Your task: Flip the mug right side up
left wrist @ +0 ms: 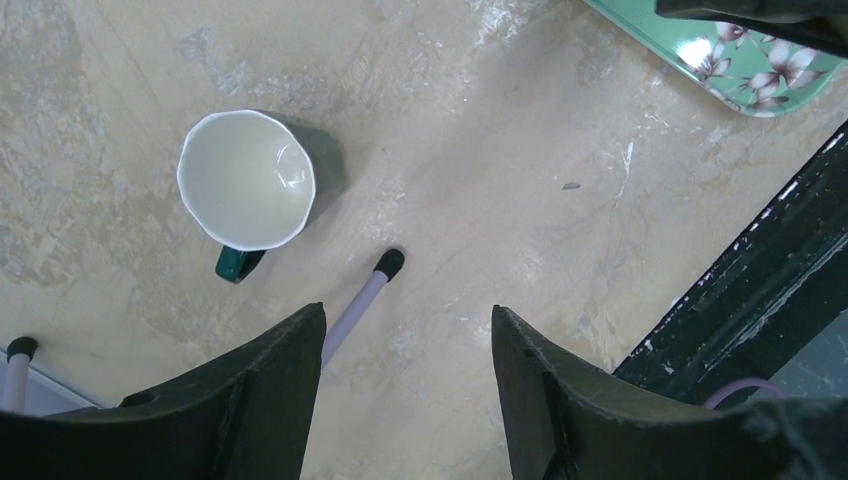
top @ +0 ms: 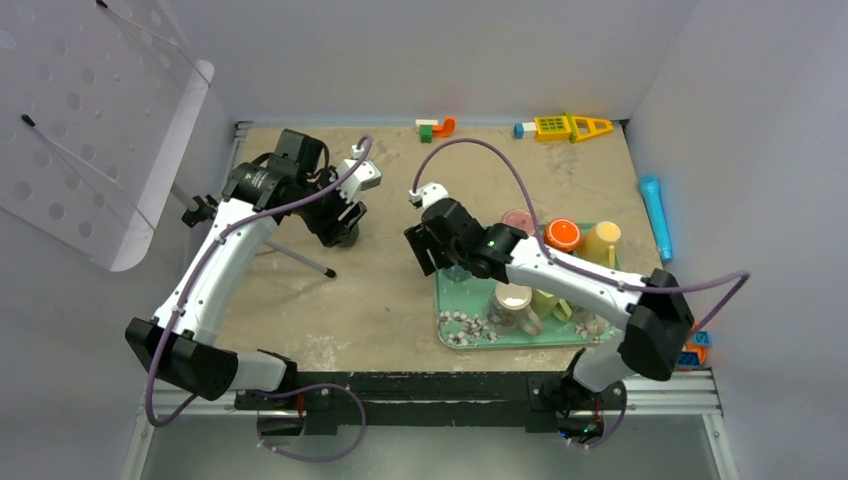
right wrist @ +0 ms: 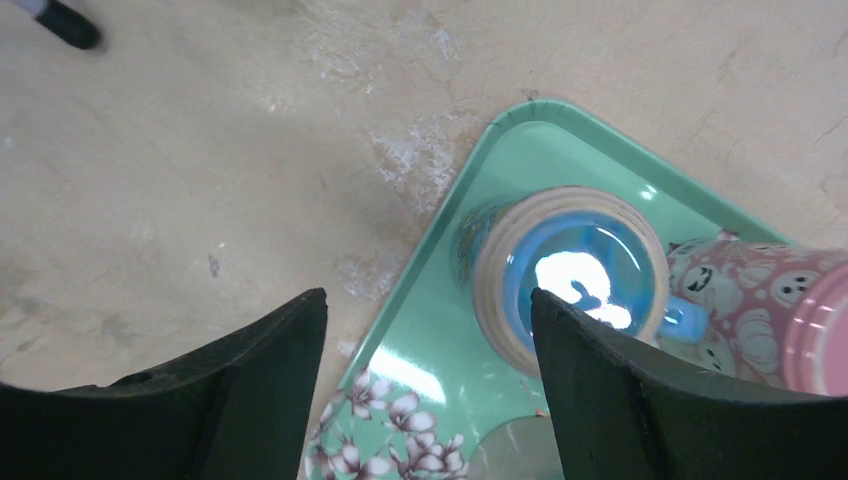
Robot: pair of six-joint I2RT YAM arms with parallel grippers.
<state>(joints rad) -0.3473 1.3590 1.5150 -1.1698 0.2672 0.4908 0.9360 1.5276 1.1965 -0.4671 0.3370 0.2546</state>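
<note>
A green mug (left wrist: 245, 180) with a white inside is seen standing on the sandy-colored table (left wrist: 520, 180), with its open mouth turned up and its green handle (left wrist: 238, 263) pointing toward the left gripper (left wrist: 407, 330). The mug is found on the left half of the table, well apart from the tray. The left gripper is held above the table, near the mug but not touching it. Its two dark fingers (left wrist: 270, 390) are spread wide, and nothing is held between them. A thin white leg of the white board's stand, with a black tip (left wrist: 365, 300), is seen slanting down to the table just beside the mug, under the gap between the fingers. The right gripper (right wrist: 428, 300) is held over the far left corner of a light green tray (right wrist: 420, 330) with white flowers painted on it. Its fingers are spread wide too, and nothing is pinched. On the tray, a blue mug (right wrist: 570, 275) with a tan rim is seen standing with its mouth up, and a pink cup with smiley faces (right wrist: 760, 290) is set right next to it, so close that they seem to touch. More cups are seen on the tray from the top view, among them a yellow one (top: 603, 238) and something with an orange top (top: 562, 233). A few small toy blocks (top: 437, 127) are laid along the far edge of the table.
</note>
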